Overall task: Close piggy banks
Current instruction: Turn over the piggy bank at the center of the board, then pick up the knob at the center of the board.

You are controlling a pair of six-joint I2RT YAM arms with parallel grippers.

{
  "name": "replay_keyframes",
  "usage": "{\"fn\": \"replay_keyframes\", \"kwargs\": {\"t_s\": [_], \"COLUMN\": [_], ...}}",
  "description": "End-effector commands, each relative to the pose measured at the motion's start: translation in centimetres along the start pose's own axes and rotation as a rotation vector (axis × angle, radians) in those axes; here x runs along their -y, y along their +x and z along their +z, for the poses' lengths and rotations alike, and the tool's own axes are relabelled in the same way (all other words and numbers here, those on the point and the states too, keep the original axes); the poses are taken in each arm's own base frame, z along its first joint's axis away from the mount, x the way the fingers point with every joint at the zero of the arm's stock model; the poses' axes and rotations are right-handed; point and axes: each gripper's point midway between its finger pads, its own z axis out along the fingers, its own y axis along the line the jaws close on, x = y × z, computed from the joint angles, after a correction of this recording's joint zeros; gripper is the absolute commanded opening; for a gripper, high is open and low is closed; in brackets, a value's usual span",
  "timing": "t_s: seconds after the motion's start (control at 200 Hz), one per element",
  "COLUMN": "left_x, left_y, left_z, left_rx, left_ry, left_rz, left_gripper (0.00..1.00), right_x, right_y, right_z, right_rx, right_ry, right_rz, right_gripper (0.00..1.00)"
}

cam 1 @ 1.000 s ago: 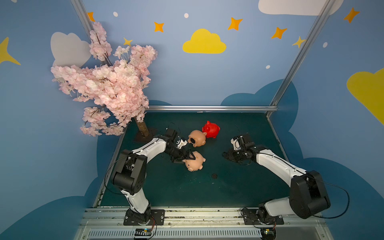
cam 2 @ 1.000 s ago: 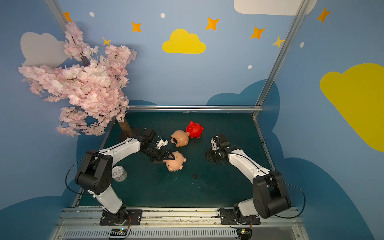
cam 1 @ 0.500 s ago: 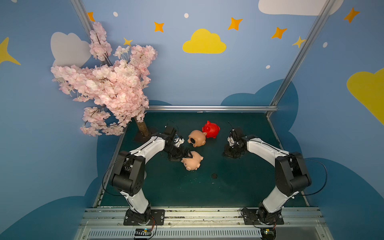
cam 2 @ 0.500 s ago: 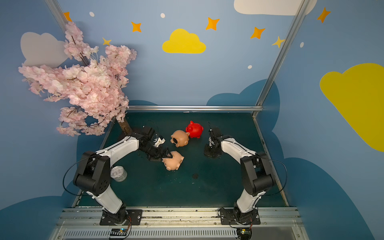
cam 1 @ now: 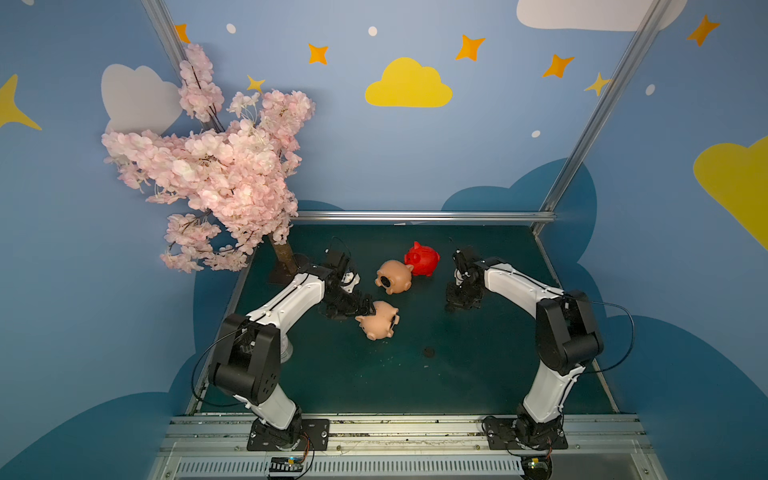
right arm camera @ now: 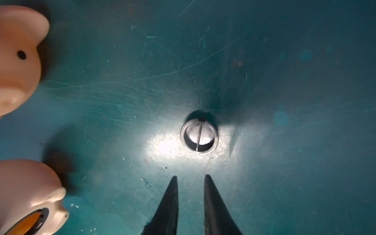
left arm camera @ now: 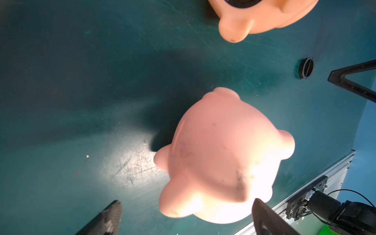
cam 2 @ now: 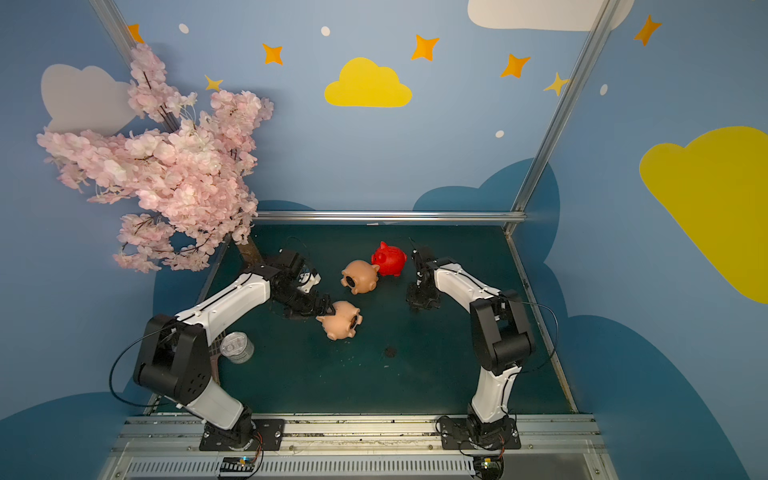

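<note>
Three piggy banks rest on the green mat. The red one (cam 1: 423, 259) (cam 2: 390, 259) stands at the back. A peach one (cam 1: 395, 276) (cam 2: 360, 276) lies beside it, its dark round belly hole showing. The nearer peach pig (cam 1: 378, 320) (cam 2: 340, 320) (left arm camera: 219, 158) lies on its side. My left gripper (cam 1: 368, 309) (left arm camera: 186, 204) is open wide, its fingers flanking that pig's end. My right gripper (cam 1: 457, 305) (right arm camera: 190, 177) points down at the mat, slightly open and holding nothing. A small round plug (right arm camera: 199, 133) lies just past its tips.
A second dark plug (cam 1: 429, 353) (cam 2: 390, 352) lies alone on the mat nearer the front. A pink blossom tree (cam 1: 216, 174) stands at the back left corner. A clear cup (cam 2: 237, 347) sits by the left arm's elbow. Metal rails border the mat.
My right arm's elbow has swung up and inward, and its gripper has shifted a little to the left. The nearer peach pig has slid slightly left at my left gripper.
</note>
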Motion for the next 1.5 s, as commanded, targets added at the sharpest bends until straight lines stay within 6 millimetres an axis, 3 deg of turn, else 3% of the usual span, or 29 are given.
{"fn": "replay_keyframes", "kwargs": {"t_s": [0.0,0.35,1.492], "left_x": [0.1,-0.5,-0.9], "left_y": [0.3,0.2,-0.1], "left_z": [-1.1,-1.1,-1.2], "left_rx": [0.014,0.031,0.040], "left_ry": [-0.010,-0.044,-0.066], "left_rz": [0.023,0.023,0.026], "left_gripper": [0.98,0.98,0.97], "right_x": [0.5,0.6,1.2], "right_y": [-0.4,-1.5,-0.1], "right_z": [0.0,1.4,4.4], "right_rx": [-0.019,-0.049,-0.152], "right_ry": [0.056,0.077,0.116], "right_rz": [0.007,0.030,0.043], "right_gripper": [0.23,0.20,0.11]}}
